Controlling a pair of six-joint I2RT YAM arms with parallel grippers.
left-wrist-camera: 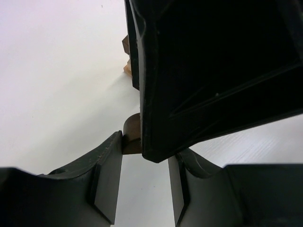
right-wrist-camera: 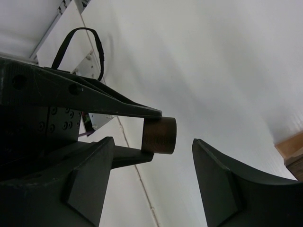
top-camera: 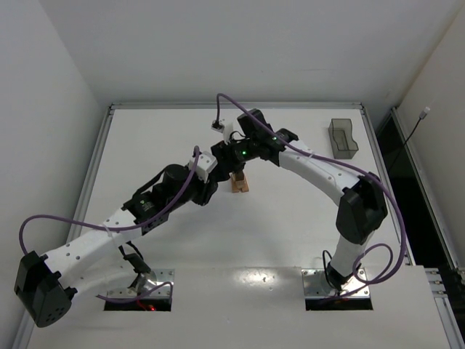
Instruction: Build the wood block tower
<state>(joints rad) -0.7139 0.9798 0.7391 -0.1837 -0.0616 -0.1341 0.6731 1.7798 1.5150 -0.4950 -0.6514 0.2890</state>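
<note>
Right gripper (right-wrist-camera: 150, 165) jaws open near the dark brown cylinder (right-wrist-camera: 160, 136) pinched by left gripper (left-wrist-camera: 144, 184); releasing before right closes square could drop it onto the tower (top-camera: 238, 182).

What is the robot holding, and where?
The left gripper pinches a dark brown round block by one end; the right gripper is open, holding nothing.

no readable text, no labels, no brands, no numbers, no signs in any view
</note>
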